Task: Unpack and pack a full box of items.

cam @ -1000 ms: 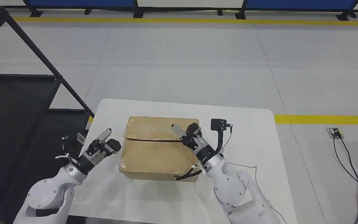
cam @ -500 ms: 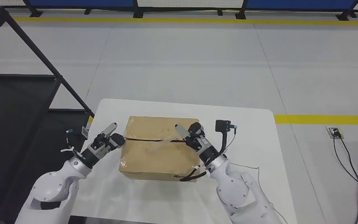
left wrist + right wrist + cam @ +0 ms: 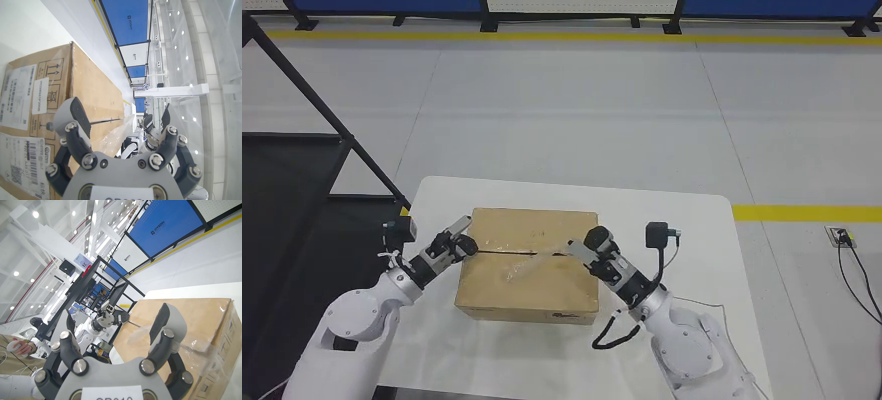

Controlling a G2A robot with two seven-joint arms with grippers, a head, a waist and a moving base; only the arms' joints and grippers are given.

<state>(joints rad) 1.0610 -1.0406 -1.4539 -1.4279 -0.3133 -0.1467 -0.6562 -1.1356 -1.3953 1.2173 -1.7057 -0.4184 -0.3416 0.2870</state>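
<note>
Since a second ago the flaps of the cardboard box (image 3: 527, 262) have stayed flat, and of the left gripper (image 3: 454, 243) and right gripper (image 3: 587, 248), both with jaws spread, the left has moved in to the left end of the box's top seam and the right has drawn back to the right, the box sitting in the middle of the table (image 3: 682, 230) with its long axis running left to right.

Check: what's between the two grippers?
In the top view, the top of the closed box spans left gripper to right gripper, with loose clear tape along its seam.
</note>
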